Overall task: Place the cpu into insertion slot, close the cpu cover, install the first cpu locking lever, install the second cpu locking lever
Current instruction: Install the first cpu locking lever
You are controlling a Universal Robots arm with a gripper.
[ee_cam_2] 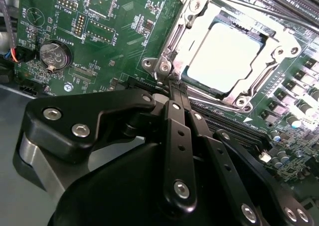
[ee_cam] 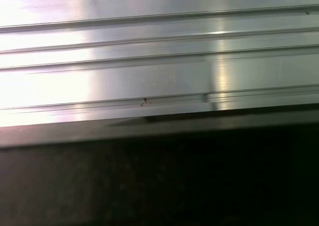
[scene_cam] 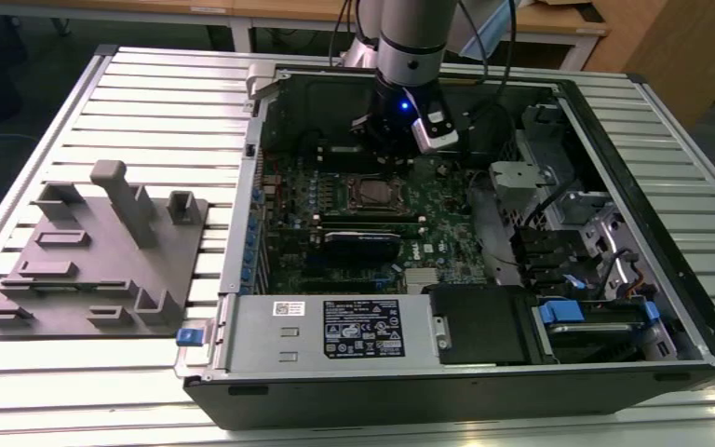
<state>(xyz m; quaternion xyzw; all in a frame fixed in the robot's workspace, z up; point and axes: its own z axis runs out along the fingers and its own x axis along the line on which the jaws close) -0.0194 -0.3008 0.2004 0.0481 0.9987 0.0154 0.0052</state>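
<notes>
Upright arm (scene_cam: 408, 42) sets its pinched-together pincer (ee_cam_2: 172, 86) beside the cpu cover (ee_cam_2: 184, 39).

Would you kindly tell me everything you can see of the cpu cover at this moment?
The cpu cover is a silvery metal frame with a large square cut-out. It lies flat, closed down around the cpu, whose pale top shows through the cut-out. The green circuit board surrounds it. The shut tool points at one corner; whether they touch I cannot tell.
</notes>
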